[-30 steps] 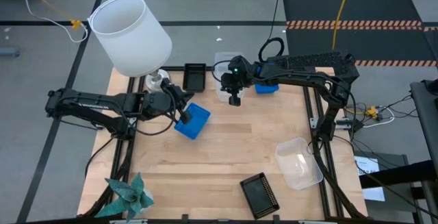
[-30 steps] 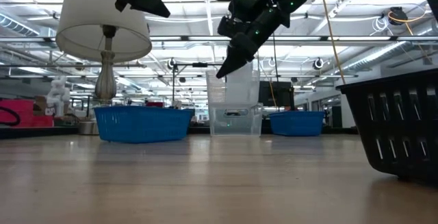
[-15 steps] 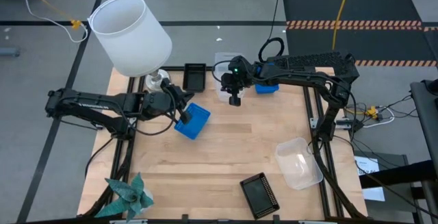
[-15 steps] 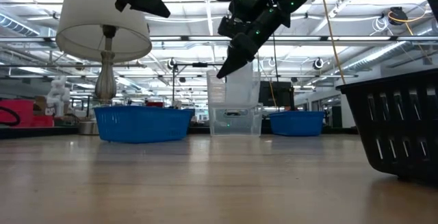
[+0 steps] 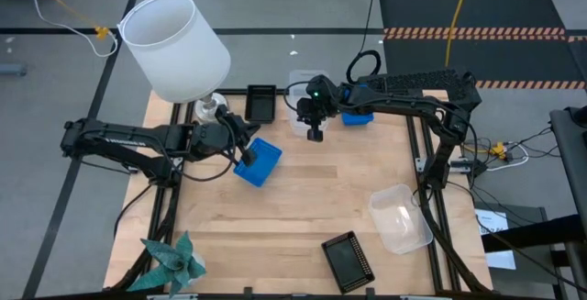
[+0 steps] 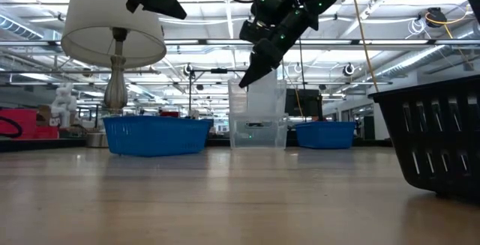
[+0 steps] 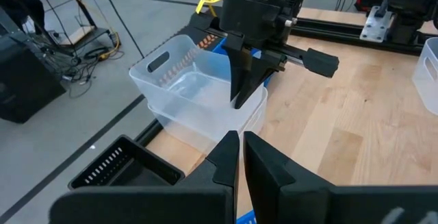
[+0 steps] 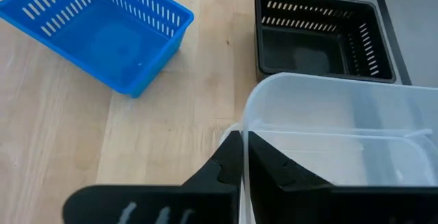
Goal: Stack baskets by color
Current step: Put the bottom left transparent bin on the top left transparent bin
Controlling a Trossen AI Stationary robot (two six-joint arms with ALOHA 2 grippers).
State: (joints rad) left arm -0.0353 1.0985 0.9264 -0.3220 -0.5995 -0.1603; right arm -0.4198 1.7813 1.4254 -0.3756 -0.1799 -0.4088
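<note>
Two clear baskets sit nested at the table's far edge, the upper one (image 7: 183, 80) standing high in the lower one (image 7: 205, 129). My right gripper (image 5: 314, 127) is shut on the upper one's rim. My left gripper (image 5: 246, 151) hangs shut and empty over the left edge of a blue basket (image 5: 260, 161) that rests on the table on its base (image 6: 156, 135). A black basket (image 5: 261, 103) stands left of the clear pair. A second blue basket (image 5: 359, 116) stands to their right, partly under my right arm. My right gripper pinches the upper clear basket's rim (image 8: 246, 122) on its near wall, close to a corner. One finger (image 8: 229, 157) stands outside the wall and the other inside. The fingers slant down from above. The basket sits upright, its lower part inside the lower clear basket.
A white lampshade (image 5: 174, 48) overhangs the far left corner. A teal star (image 5: 170, 261) lies at the near left corner. Another clear basket (image 5: 401, 217) and a black basket (image 5: 348, 260) sit near the front right. Bare wood lies in the middle.
</note>
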